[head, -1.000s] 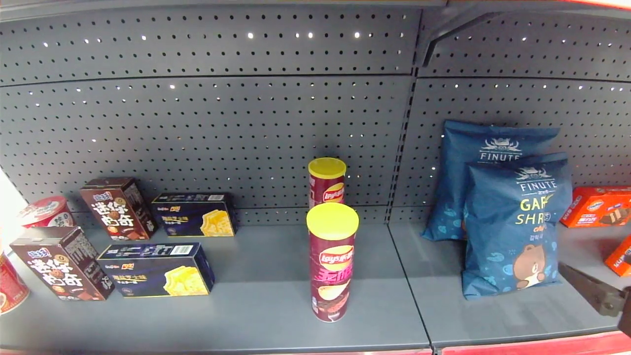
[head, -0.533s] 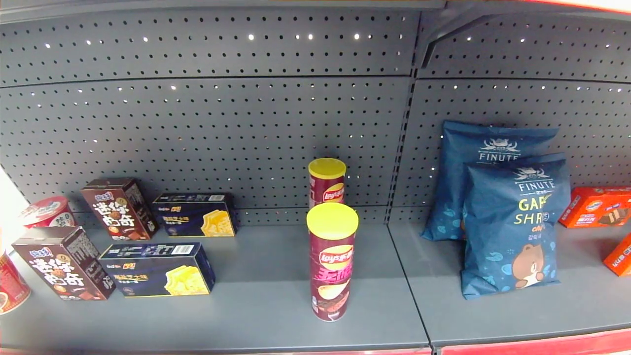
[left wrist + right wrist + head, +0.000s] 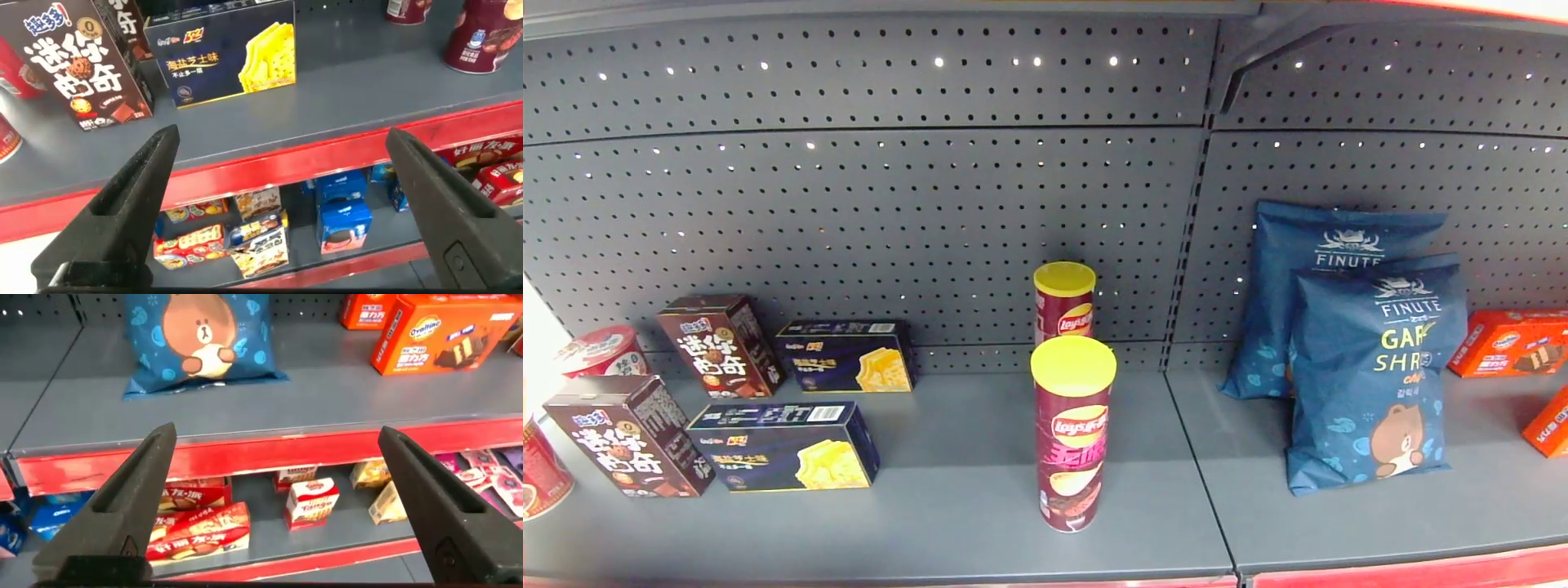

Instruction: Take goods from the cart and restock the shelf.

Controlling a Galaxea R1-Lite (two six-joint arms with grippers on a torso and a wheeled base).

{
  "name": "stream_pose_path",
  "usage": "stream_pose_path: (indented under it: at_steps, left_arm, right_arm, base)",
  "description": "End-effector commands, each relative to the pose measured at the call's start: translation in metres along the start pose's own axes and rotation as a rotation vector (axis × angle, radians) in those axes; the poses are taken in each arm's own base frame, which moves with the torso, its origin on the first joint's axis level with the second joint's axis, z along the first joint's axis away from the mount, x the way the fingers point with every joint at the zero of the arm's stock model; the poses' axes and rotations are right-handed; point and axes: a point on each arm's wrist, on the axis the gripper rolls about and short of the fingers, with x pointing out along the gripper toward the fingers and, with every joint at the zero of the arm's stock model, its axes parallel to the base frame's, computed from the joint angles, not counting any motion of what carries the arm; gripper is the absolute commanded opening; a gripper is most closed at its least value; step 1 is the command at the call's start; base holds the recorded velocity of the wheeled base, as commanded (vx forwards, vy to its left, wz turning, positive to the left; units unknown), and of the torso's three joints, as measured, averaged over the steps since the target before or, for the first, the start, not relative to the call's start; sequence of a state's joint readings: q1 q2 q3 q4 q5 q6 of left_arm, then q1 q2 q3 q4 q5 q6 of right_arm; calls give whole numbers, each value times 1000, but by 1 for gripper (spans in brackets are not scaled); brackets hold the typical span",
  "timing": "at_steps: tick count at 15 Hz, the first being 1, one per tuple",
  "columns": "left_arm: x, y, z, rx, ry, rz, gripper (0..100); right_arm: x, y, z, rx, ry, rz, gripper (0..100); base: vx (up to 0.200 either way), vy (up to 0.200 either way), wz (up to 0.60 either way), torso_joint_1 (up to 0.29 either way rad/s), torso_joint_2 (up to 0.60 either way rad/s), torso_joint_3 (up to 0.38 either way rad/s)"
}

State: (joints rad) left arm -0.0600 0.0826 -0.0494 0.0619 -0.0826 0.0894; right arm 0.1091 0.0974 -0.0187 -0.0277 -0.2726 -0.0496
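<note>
The grey shelf (image 3: 947,523) runs past both sides of the head view, its pegboard back (image 3: 866,204) rising behind the goods. On the right, two blue snack bags stand upright: the front bag (image 3: 1372,384) covers the lower right part of the rear bag (image 3: 1298,253). At the middle, the front chip can (image 3: 1072,441) hides the base of the rear chip can (image 3: 1064,302). To the left, two dark blue boxes (image 3: 784,447) lie one behind the other, beside two brown boxes (image 3: 629,445) standing tilted. Two orange boxes (image 3: 1507,341) are cut off at the right edge. A red cup (image 3: 539,478) is cut off at the left edge; another cup (image 3: 600,349) sits partly behind the nearer brown box.

Bare shelf lies on either side of the cans and along the front, by the red front edge (image 3: 286,159).

The left gripper (image 3: 282,133) hangs before that edge, near the front dark blue box — jaws spread wide, holding nothing. The right gripper (image 3: 278,431) hangs before the front bag, equally wide apart and holding nothing. Packets on the lower shelf (image 3: 310,502) are plain to see.
</note>
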Motion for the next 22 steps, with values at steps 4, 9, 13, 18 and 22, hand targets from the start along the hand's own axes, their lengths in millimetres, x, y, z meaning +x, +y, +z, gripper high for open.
stream_pose_path:
  at_steps: [4,9,13,18,22]
  left_arm:
    - [0,0,0,-1,4,-4,100]
    - [0,0,0,-1,4,-2,100]
    - [0,0,0,-1,3,-3,100]
    - [0,-2,0,5,-3,-95,100]
    - [0,-2,0,7,-4,-94,100]
  right_arm:
    - [0,0,0,-29,-4,10,100]
    - [0,1,0,-33,-7,28,100]
    - [0,1,0,-31,-6,33,100]
    - [0,1,0,-31,-6,34,100]
    - [0,1,0,-31,-6,34,100]
  base:
    - [0,0,0,0,0,0]
    - [0,0,120,0,0,0]
    - [0,0,0,0,0,0]
    - [0,0,0,0,0,0]
    - [0,0,0,0,0,0]
